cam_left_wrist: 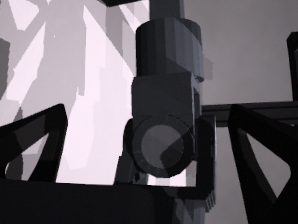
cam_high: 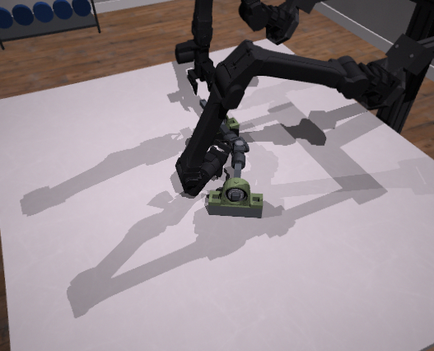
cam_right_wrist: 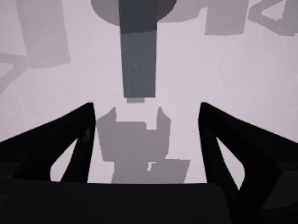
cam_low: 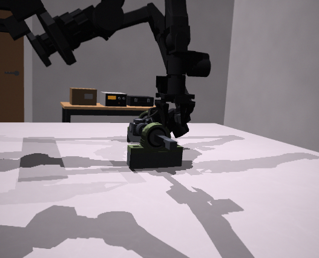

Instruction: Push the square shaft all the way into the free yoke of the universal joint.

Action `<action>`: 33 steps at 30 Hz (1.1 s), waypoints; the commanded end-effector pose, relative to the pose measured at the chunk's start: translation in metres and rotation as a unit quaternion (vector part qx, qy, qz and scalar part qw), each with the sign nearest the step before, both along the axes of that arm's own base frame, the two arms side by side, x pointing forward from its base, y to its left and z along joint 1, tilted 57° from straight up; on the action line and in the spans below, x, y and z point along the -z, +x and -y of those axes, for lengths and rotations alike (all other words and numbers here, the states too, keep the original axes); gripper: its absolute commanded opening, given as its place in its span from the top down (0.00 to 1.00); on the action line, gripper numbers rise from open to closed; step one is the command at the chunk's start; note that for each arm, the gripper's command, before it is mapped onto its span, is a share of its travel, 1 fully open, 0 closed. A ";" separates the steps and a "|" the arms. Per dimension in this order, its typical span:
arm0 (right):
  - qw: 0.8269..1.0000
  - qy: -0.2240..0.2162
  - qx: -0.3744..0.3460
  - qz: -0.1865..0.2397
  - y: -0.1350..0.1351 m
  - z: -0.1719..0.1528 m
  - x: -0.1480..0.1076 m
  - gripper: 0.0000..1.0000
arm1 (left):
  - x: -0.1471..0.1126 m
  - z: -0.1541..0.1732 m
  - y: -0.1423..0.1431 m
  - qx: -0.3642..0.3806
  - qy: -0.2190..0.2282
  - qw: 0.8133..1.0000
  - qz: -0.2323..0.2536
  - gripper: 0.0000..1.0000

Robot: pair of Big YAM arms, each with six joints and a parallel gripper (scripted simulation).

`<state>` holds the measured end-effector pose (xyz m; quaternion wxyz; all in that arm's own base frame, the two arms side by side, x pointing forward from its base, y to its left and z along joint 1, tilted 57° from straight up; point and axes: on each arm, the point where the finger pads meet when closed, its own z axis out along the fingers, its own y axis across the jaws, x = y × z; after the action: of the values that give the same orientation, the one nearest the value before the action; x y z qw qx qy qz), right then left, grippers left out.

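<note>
The universal joint (cam_high: 239,148) is grey and lies between two green bearing blocks, a near one (cam_high: 235,199) and a far one (cam_high: 231,123). In the left wrist view its yoke (cam_left_wrist: 166,96) stands between the wide-spread fingers of my left gripper (cam_left_wrist: 147,113), which touch nothing. My left gripper (cam_high: 214,161) is low beside the joint. The grey square shaft (cam_low: 166,141) sticks out of the block (cam_low: 154,151). My right gripper (cam_low: 172,121) hangs open just above and behind the shaft's end. In the right wrist view the shaft (cam_right_wrist: 139,50) ends just ahead of my open right gripper (cam_right_wrist: 147,112).
A rack of blue discs (cam_high: 40,12) stands on the floor beyond the table. A black frame (cam_high: 411,62) carries the arms at one side. A side table with boxes (cam_low: 108,103) stands in the background.
</note>
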<state>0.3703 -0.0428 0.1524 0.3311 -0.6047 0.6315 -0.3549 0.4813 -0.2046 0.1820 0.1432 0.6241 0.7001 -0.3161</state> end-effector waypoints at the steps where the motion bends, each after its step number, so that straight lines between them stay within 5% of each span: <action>1: 1.000 0.000 0.001 -0.008 -0.001 0.001 0.004 0.36 | -0.031 -0.010 0.018 -0.034 0.001 0.998 0.060 0.00; 11: 1.000 0.000 0.001 -0.008 -0.001 0.001 0.004 0.36 | -0.071 0.033 0.072 -0.151 0.020 0.942 0.299 0.00; 13: 1.000 0.000 0.001 -0.008 -0.001 0.001 0.004 0.36 | -0.071 0.033 0.072 -0.151 0.020 0.942 0.299 0.00; 17: 1.000 0.000 0.001 -0.008 -0.001 0.001 0.004 0.36 | -0.065 0.047 0.081 -0.217 0.003 0.901 0.375 0.00; 28: 1.000 0.000 0.001 -0.008 -0.001 0.001 0.004 0.36 | -0.083 0.052 0.045 -0.370 -0.107 0.774 0.502 0.00; 31: 1.000 0.000 0.001 -0.008 -0.001 0.001 0.004 0.36 | -0.071 0.053 0.040 -0.380 -0.113 0.769 0.501 0.00; 33: 1.000 0.000 0.001 -0.008 -0.001 0.001 0.004 0.36 | -0.073 0.052 0.025 -0.402 -0.140 0.748 0.510 0.00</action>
<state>0.3704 -0.0428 0.1524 0.3311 -0.6047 0.6315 -0.3549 0.5240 -0.2504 0.2500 0.6392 0.3712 0.6704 0.0649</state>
